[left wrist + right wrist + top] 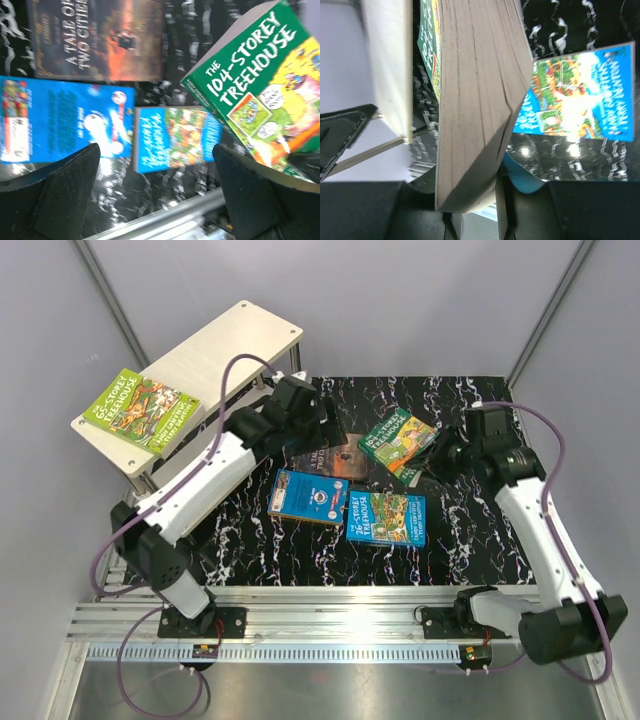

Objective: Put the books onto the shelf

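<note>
Shelf: is standing at the far left of the table, its pale top board running back toward the wall.
Marbled mat: is covering the middle of the table, black with white veins.
Left gripper: is hovering over the middle of the mat with its jaws spread wide, holding nothing.
Right gripper: is pinching the 104-Storey Treehouse book at one end, jaws narrowed onto the page block. The book is hanging tilted above the mat.
Green book: is lying flat, cover up, on the near end of the shelf's top board.
Blue-and-green book: is lying cover up on the mat's near middle.
Blue book: is lying back cover up, just beside the blue-and-green one, on its left.
Dark book: is lying flat just beyond the blue book. Its title is showing in the left wrist view: A Tale of Two Cities.
</note>
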